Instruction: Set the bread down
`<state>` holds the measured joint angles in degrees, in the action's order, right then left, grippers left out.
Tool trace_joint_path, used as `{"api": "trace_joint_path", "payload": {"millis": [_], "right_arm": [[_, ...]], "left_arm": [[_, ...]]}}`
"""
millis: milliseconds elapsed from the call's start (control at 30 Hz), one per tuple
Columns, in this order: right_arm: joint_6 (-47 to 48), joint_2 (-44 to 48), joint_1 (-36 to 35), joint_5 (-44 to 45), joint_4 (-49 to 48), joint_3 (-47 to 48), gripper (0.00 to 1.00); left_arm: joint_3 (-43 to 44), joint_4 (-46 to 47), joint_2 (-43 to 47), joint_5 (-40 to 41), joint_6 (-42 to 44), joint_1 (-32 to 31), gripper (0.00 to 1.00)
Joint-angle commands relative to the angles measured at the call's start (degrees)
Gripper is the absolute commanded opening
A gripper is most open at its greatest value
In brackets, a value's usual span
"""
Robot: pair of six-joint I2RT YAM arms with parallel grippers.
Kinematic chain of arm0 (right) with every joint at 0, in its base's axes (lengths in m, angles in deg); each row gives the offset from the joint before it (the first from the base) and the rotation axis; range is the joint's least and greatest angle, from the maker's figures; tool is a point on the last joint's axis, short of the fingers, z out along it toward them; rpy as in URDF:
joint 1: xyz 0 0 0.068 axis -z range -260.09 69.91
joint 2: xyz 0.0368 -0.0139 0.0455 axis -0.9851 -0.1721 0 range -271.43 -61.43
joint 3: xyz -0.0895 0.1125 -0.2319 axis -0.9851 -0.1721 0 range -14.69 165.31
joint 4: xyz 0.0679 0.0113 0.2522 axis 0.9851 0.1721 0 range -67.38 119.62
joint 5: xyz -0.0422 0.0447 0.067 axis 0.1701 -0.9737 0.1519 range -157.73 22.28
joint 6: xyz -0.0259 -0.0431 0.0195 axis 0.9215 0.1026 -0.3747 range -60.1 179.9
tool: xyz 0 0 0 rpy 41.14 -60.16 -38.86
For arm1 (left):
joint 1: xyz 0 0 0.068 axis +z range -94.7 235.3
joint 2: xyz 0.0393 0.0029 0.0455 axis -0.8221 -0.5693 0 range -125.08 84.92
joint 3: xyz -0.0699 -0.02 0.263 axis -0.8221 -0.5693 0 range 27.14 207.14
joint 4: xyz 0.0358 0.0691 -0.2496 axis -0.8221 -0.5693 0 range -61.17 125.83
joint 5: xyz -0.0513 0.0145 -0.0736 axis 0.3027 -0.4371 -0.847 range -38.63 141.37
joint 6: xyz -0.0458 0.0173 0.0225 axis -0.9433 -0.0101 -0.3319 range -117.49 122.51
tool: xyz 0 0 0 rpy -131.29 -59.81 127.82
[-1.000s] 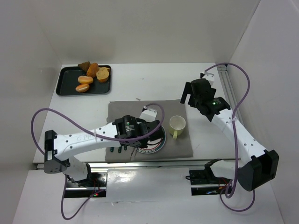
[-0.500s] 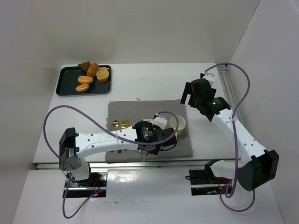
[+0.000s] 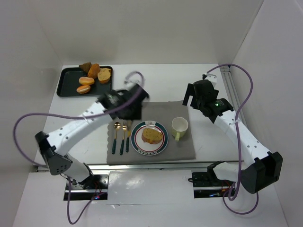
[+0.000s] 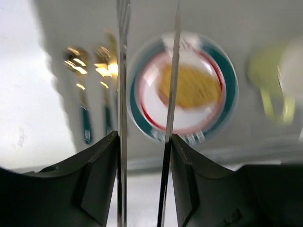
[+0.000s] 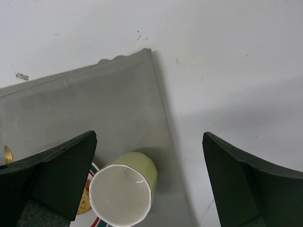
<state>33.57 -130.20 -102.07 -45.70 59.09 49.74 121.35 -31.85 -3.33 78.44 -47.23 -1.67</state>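
This is a robotics lab test cell. Plain white panels (image 3: 142, 28) box in a white worktop (image 3: 156, 80) on three sides. Two white robot arms, the left arm (image 3: 78, 126) and the right arm (image 3: 236, 132), are mounted at a metal rail (image 3: 151, 167) along the near edge, and purple cables (image 3: 251, 87) loop loose from them. The meal looks staged. A grey mat (image 3: 142, 109) carries a striped plate (image 3: 137, 144) with a slice of bread (image 3: 152, 135), a pale green cup (image 3: 179, 126) and cutlery (image 3: 120, 138). A black tray (image 3: 63, 89) of baked goods (image 3: 92, 78) sits at the far left corner.
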Motion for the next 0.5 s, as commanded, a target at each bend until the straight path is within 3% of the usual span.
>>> {"api": "trace_joint_path", "payload": {"millis": [0, 33, 167, 367, 467], "right_arm": [[0.0, 1.4, 0.2, -0.2, -0.6, -0.1, 1.0], [0.0, 1.4, 0.2, -1.1, -0.6, -0.1, 1.0], [0.0, 0.3, 0.2, -1.6, -1.7, -0.6, 1.0], [0.6, -2.2, 0.7, -2.2, -2.4, -0.6, 1.0], [0.6, -3.3, 0.7, -2.2, -2.4, -0.6, 1.0]], "left_arm": [[-0.3, 5.3, 7.4, -4.8, 11.8, 17.8, 0.57], [1.0, 5.9, 6.9, -4.8, 13.0, 23.8, 0.57], [5.5, 9.2, 1.7, -4.0, 18.0, 33.5, 0.57], [9.4, 14.4, -8.7, -15.0, 18.9, 48.5, 0.53], [11.0, 17.6, -12.5, -21.5, 17.6, 52.7, 0.53]]}}
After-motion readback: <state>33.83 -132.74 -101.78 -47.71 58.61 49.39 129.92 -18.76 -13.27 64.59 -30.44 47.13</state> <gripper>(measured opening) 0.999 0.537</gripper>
